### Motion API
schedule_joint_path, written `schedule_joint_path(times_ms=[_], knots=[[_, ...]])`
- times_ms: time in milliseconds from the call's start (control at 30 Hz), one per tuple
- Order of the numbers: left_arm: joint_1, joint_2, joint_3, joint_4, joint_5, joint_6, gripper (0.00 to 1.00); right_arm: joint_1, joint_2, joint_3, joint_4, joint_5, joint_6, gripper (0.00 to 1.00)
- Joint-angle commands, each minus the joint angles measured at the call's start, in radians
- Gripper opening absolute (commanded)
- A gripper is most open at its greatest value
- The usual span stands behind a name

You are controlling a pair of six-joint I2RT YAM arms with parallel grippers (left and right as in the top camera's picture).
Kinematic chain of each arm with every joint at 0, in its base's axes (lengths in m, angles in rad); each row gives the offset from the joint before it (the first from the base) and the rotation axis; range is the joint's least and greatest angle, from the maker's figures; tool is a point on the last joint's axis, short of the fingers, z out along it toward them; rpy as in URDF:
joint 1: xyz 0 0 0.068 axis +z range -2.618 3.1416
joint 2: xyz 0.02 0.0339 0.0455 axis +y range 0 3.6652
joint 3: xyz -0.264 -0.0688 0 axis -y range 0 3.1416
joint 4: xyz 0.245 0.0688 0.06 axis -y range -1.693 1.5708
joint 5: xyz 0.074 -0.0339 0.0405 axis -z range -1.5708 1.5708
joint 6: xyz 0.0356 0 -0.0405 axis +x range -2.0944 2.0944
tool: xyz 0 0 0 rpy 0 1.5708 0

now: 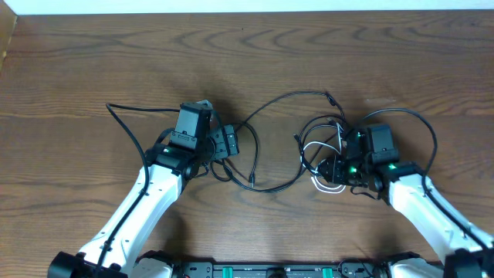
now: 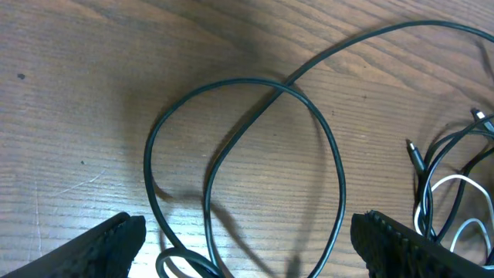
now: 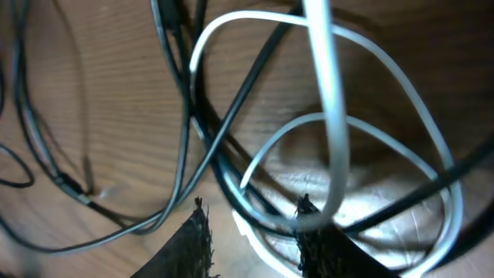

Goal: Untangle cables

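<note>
Closest to me, the left gripper (image 2: 248, 228) hangs low over the wooden worktop (image 1: 77, 62) with its fingers spread wide and nothing held between them. A long black cable (image 2: 340, 177) lies on the wood just ahead of it, curled into a loose loop that crosses over itself once. On the other side, the right gripper (image 3: 252, 208) is pushed down into the knot (image 1: 324, 154). Its fingers stand apart, and the white cable (image 3: 328, 100) and several black strands run across the gap. As far as I can see none of them is pinched. The white cord coils round itself there in a couple of rings, with black cords threaded over and through them. Beyond both grippers, the long black cable arcs away across the worktop to a small plug end (image 1: 332, 99) lying free at the far side of the knot. I'd judge the job barely started. One black cable is mostly drawn out to the left, though it is crossed on itself and runs back into the heap. The white cord and the shorter black ones are bunched tight together in front of the right arm, and they all have to be pulled apart.
</note>
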Motion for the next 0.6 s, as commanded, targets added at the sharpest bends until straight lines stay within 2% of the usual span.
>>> schedule_joint_path(times_ms=[0, 200, 433, 567], knots=[[0.005, 0.006, -0.005, 0.001, -0.013, -0.001, 0.91, 0.008, 0.054, -0.008, 0.039, 0.016, 0.002, 0.31], [0.005, 0.006, -0.005, 0.001, -0.013, -0.001, 0.91, 0.008, 0.064, -0.007, 0.051, -0.04, 0.005, 0.01], [0.005, 0.006, -0.005, 0.001, -0.013, -0.001, 0.91, 0.006, 0.032, 0.01, 0.046, -0.227, -0.043, 0.01], [0.005, 0.006, -0.005, 0.001, -0.013, -0.001, 0.91, -0.005, -0.066, 0.073, -0.025, -0.288, -0.069, 0.01]])
